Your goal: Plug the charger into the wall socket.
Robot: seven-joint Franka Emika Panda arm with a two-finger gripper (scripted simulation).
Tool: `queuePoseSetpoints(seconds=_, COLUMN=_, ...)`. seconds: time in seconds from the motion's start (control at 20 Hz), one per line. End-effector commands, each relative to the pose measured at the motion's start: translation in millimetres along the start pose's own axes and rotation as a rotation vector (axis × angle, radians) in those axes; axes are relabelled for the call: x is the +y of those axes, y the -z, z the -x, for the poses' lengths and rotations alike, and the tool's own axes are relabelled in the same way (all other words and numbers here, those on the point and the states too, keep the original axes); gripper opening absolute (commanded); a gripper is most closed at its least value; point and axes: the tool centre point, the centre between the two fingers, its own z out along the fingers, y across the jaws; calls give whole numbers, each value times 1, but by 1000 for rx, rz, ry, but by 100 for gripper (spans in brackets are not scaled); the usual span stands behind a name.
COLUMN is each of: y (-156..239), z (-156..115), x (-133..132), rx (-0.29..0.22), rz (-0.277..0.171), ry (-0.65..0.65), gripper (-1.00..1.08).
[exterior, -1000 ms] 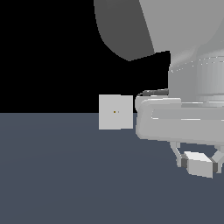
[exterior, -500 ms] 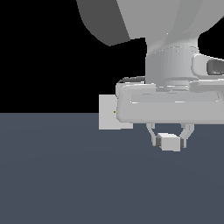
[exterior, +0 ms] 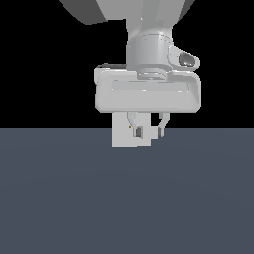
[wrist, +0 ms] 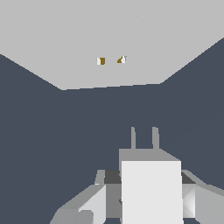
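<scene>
A: Charger (wrist: 151, 190) clamped in the pincer (wrist: 144, 194), two prongs out front, aimed toward twelve o'clock at the wall socket (wrist: 109, 43).

B: Confirmed from the exterior view? Charger hard to pick out there, lost against the pale plate behind.

A: Agreed. Only the pincer (exterior: 148, 131) fingers plain, hanging in front of the wall socket (exterior: 121, 139), with the orange dot just at nine o'clock of them.

B: Contact with the plate yet?

A: None by the wrist view. Dark floor (wrist: 109, 113) visible between prong tips and plate, so apart, though near.

B: Step in hand, then?

A: Probably the approach: carried, lined up, not yet inserted.

B: And alignment?

A: Two small orange slots (wrist: 111, 60) sitting a shade toward eleven o'clock of the prongs. Likely needs a slight sideways trim, then a straight push along the prong axis, grip kept firm against tilting.
</scene>
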Motion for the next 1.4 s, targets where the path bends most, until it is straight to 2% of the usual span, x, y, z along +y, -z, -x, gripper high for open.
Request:
queuePoseSetpoints(seconds=0.0, y=6, z=-4, x=-9, rx=-1, rz=-3, ry=42, gripper=-100)
queuePoseSetpoints(seconds=0.65, y=9, z=-10, x=-15, rx=-1, rz=-5, ry=63, gripper=-100)
queuePoseSetpoints(seconds=1.35, y=6, z=-52, x=-19, rx=-1, rz=-6, ry=67, gripper=-100)
